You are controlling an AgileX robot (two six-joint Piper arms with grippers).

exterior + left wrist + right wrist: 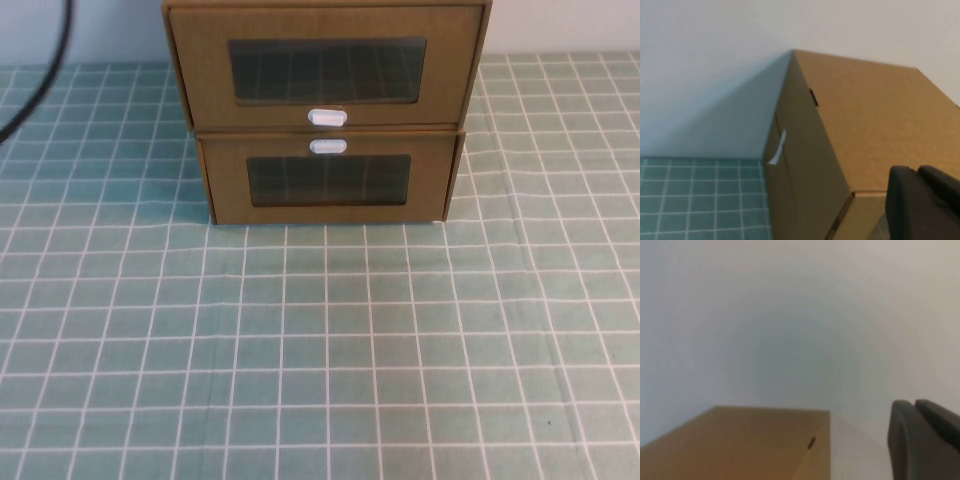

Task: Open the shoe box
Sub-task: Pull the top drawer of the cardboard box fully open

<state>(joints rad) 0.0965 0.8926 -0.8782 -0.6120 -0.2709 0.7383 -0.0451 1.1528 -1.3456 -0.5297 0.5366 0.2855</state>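
We see a table covered with a green checked cloth (320, 350) in front of a plain pale wall (715, 60). At the far middle of the cloth stand two brown cardboard boxes, the upper shoe box (200, 80) stacked squarely on the lower shoe box (225, 185). Each has a dark window front and a white pull tab (327, 117) facing us, and both fronts sit shut. A black cable (40, 80) curves past the far left corner. The high view shows neither arm. The left gripper (916, 172) hovers off a corner of the stack, empty, with its dark fingers pressed together. The right gripper (915, 405) hangs above the box top, facing the wall, closed and holding nothing.
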